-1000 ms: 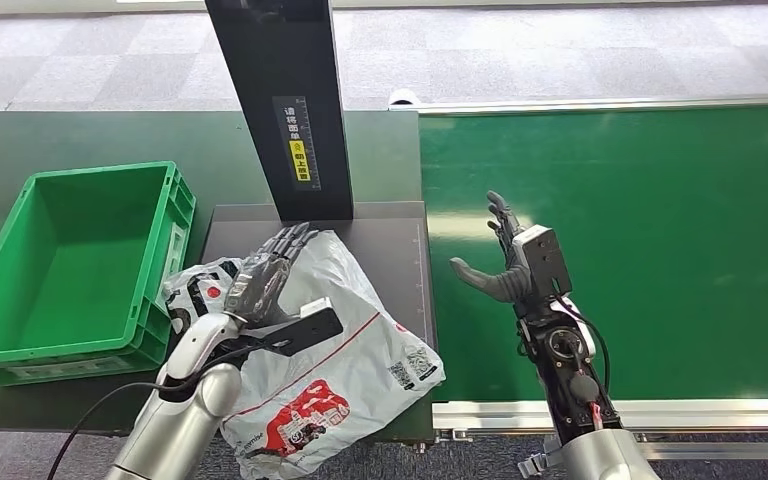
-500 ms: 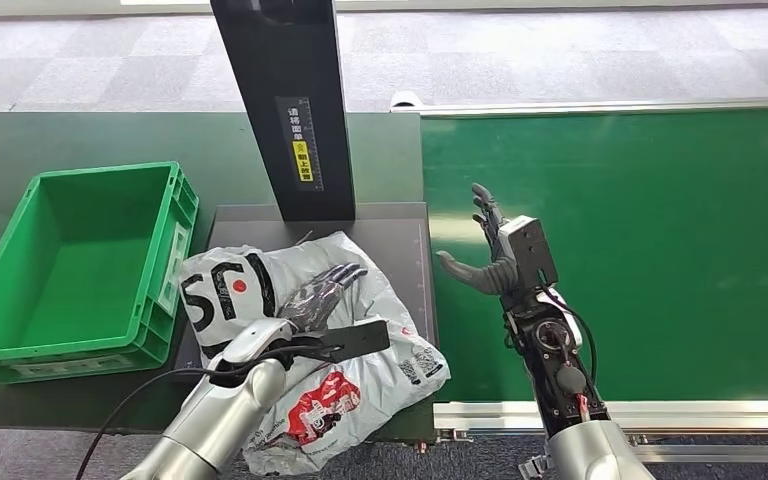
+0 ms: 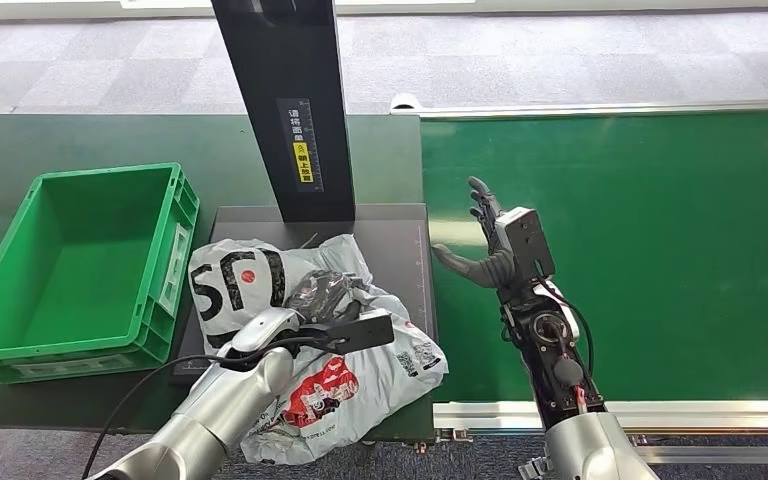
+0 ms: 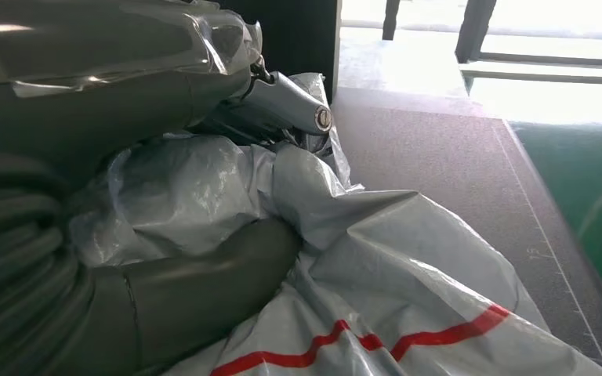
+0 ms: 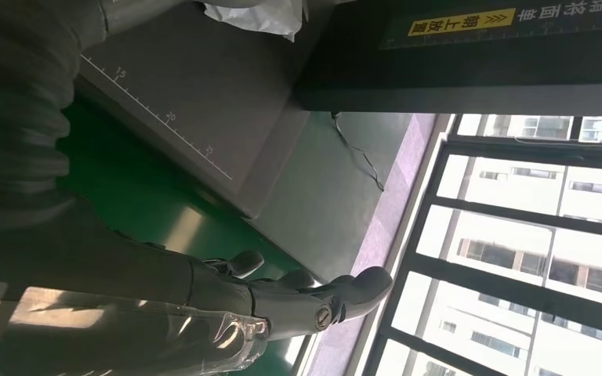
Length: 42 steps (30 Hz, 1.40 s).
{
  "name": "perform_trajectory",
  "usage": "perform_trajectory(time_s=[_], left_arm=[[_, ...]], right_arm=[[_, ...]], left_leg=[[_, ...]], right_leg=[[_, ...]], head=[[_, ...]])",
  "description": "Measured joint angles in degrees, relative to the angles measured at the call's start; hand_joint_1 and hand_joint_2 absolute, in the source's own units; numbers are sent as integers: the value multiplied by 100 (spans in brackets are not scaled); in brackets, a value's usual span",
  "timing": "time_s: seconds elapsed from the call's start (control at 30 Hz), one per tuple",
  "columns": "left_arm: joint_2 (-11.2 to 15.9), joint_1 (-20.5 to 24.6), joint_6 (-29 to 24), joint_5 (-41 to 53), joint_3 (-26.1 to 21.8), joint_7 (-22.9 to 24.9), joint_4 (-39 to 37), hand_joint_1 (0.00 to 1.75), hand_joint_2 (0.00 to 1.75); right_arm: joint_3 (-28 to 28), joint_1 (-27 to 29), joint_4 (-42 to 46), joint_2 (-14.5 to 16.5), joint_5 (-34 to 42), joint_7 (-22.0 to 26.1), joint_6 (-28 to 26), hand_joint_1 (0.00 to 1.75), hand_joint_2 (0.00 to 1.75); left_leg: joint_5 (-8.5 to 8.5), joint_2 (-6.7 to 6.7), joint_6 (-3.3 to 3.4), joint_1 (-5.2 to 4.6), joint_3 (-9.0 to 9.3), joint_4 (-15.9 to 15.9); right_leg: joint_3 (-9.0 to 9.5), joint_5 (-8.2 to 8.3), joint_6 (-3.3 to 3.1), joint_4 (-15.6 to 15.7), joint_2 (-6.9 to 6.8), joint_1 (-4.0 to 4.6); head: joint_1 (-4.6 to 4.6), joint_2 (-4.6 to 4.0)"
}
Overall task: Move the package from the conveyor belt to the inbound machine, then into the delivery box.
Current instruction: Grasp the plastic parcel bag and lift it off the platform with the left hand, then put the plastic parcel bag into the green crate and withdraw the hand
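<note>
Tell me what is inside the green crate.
The green crate shows a bare green floor, nothing in it. The near wall hides a strip of floor. The package lies on the dark platform beside it.

The scene is seen from high on the robot's body in the head view, looking forward and down over the dark green tabletop [image 3: 80,135], the bright green conveyor belt [image 3: 660,250] and the flat dark grey scanning platform [image 3: 390,240]. The left wrist view is taken very close, low along the crumpled white plastic package [image 4: 407,266] toward the platform [image 4: 439,157]. The right wrist view is turned, aimed across the platform [image 5: 204,102] toward tall glazed windows [image 5: 517,235]. The platform is shared by all three.
</note>
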<state>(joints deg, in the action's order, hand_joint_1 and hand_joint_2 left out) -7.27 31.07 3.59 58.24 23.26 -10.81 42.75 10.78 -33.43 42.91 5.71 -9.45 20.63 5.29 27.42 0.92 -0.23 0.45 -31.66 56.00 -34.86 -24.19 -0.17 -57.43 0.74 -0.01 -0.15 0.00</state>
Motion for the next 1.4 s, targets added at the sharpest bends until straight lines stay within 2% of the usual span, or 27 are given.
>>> perform_trajectory(time_s=[0.17, 0.27, 0.53, 0.77, 0.83, 0.93, 1.17, 1.33, 1.4], left_arm=[[7, -1, -277, -198, 33, -367, 5, 175, 175], [9, -80, -687, -396, 33, -609, 179, 175, 175], [0, -410, -2291, -1227, -179, -1335, 1322, 175, 175], [-27, -827, -3835, -1613, -248, -2276, 2553, 175, 175], [-80, -941, -4136, -1636, -298, -2586, 2873, 175, 175], [-242, -1118, -4263, -1391, -488, -2855, 3451, 175, 175], [-674, -1237, -4270, -580, -1223, -2901, 4664, 175, 175], [-909, -984, -4269, 35, -2076, -2862, 4752, 175, 175], [-960, -779, -4269, 294, -2498, -2621, 4538, 175, 175]], right_arm=[[-2, 34, 28, -35, 11, 0, 5, 0, 175], [-3, 84, 89, -48, 18, 0, 7, 0, 175], [-7, 154, 215, -80, 39, 39, 7, 0, 175], [-7, 152, 217, -93, 133, 221, 7, 0, 175], [-6, 152, 210, -99, 161, 264, 4, 0, 175], [-4, 152, 190, -113, 215, 326, -19, 0, 175], [1, 153, 157, -132, 273, 379, -101, 0, 175], [18, 152, 157, -132, 311, 380, -140, 0, 175], [25, 153, 157, -132, 314, 380, -155, 0, 175]], left_leg=[[2, -1, 1, -1, -8, 0], [3, -2, 0, -2, -17, 1], [3, -2, 0, 0, -32, 0], [4, -3, -1, 0, -40, 0], [4, -3, 0, 0, -41, 1], [4, -3, 0, 0, -42, 1], [4, -3, -1, 1, -42, 0], [3, -3, -1, 2, -40, 0], [2, -3, -2, 2, -39, 0]], right_leg=[[-8, -1, 1, 0, 0, -1], [-19, -1, 1, 0, 1, -1], [-35, -1, 1, 0, 4, 1], [-42, -2, 2, 0, 3, 1], [-42, -2, 2, 0, 3, 0], [-42, -2, 2, 0, 3, 0], [-44, -2, 2, 0, 3, 1], [-43, -1, 1, 0, 3, 2], [-43, 0, 0, 0, 3, 2]], head=[[0, 0], [-1, -1], [-2, -1], [-1, 0], [-1, 0], [-1, 0], [-1, 0], [-1, 0], [-1, 0]])
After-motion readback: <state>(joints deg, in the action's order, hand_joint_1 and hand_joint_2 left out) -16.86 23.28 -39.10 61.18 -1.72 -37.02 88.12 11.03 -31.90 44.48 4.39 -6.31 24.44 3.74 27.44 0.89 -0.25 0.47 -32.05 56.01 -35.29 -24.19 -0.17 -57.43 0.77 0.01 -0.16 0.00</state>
